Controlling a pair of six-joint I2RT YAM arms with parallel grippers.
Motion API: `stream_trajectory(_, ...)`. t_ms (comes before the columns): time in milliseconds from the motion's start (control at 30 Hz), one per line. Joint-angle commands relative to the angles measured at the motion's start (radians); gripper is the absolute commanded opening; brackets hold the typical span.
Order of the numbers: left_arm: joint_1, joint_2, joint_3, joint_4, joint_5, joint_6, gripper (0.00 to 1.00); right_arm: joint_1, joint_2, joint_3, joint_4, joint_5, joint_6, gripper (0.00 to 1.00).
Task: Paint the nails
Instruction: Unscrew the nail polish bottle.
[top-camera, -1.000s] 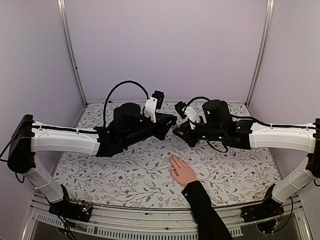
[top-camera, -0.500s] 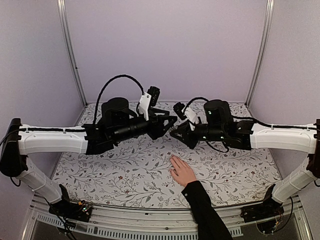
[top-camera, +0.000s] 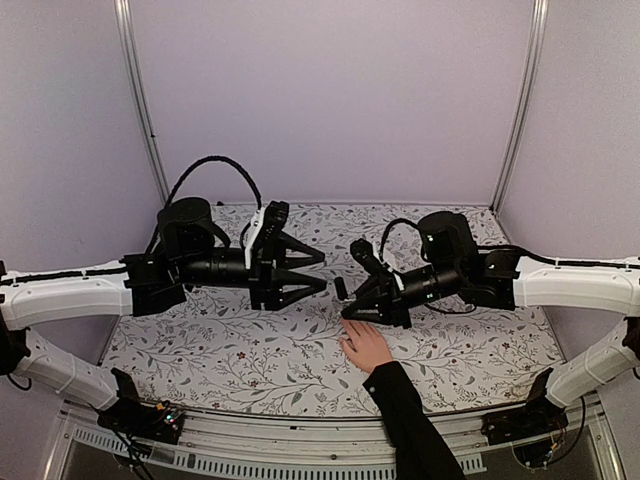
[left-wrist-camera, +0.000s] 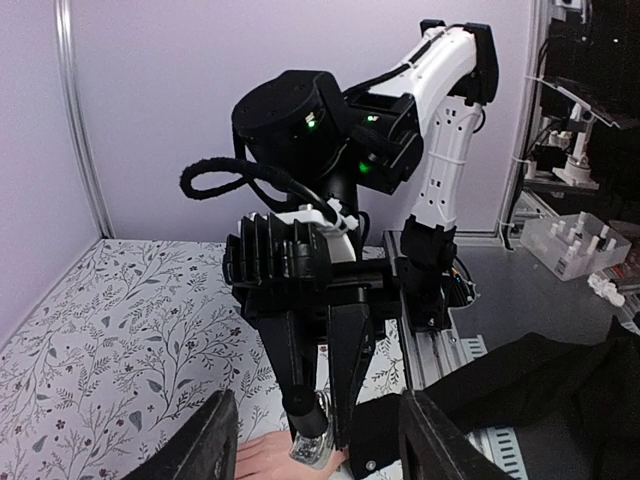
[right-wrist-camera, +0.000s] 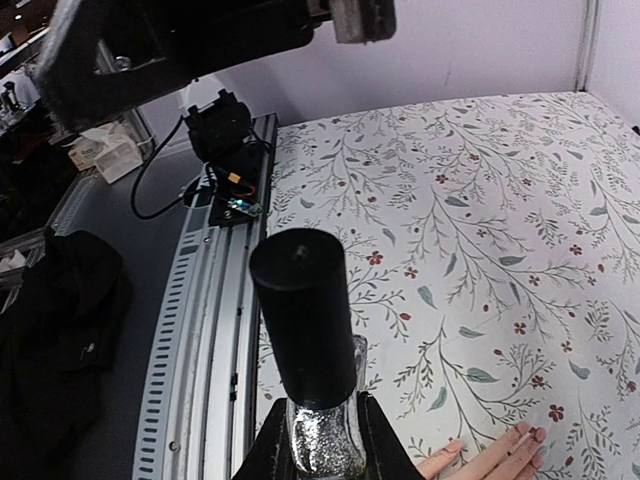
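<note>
A tabletop covered in a white cloth printed with grey leafy sprigs and small red flowers (top-camera: 240, 350) fills the booth floor, with lilac walls behind it. The white-and-black left arm (top-camera: 90, 295) reaches in from the left and the matching right arm (top-camera: 570, 285) from the right, their ends facing each other over the middle of the table. A light-skinned human hand (top-camera: 366, 346) in a black sleeve (top-camera: 410, 420) lies flat, palm down, at the near centre of the cloth, its fingers pointing toward the far side. The left gripper (top-camera: 322, 272) hangs above the table to the left of the hand with its two black fingers spread well apart and nothing between them. The right gripper (top-camera: 352, 306) sits well above the fingertips of the hand, its fingers clamped on the body of a small glitter-filled glass bottle (right-wrist-camera: 300, 310), which stands upright with its tall black cylindrical cap on, rising above the jaws. The gripper does not touch the hand. The nails (right-wrist-camera: 520, 428) show in the right wrist view as tiny pinkish tips at the ends of the fingers, on the cloth to the right of the bottle and below it.
</note>
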Motion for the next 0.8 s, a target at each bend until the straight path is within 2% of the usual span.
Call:
stream_trajectory(0, 0.01, -0.034, 0.047, -0.174, 0.106, 0.153, 0.57, 0.0, -0.027, 0.019, -0.096, -0.202, -0.065, 0.0)
stream_trajectory(100, 0.004, -0.017, 0.098, -0.296, 0.133, 0.208, 0.56, 0.0, -0.018, 0.035, -0.152, -0.268, -0.092, 0.0)
stream_trajectory(200, -0.004, 0.0, 0.116, -0.316, 0.181, 0.235, 0.54, 0.004, -0.01, 0.041, -0.182, -0.332, -0.111, 0.0)
stream_trajectory(467, -0.052, 0.04, 0.068, -0.066, 0.295, 0.162, 0.54, 0.026, -0.015, 0.046, -0.146, -0.372, -0.121, 0.0)
stream_trajectory(767, -0.097, 0.125, 0.111, -0.022, 0.337, 0.165, 0.47, 0.04, -0.004, 0.08, -0.161, -0.383, -0.13, 0.0)
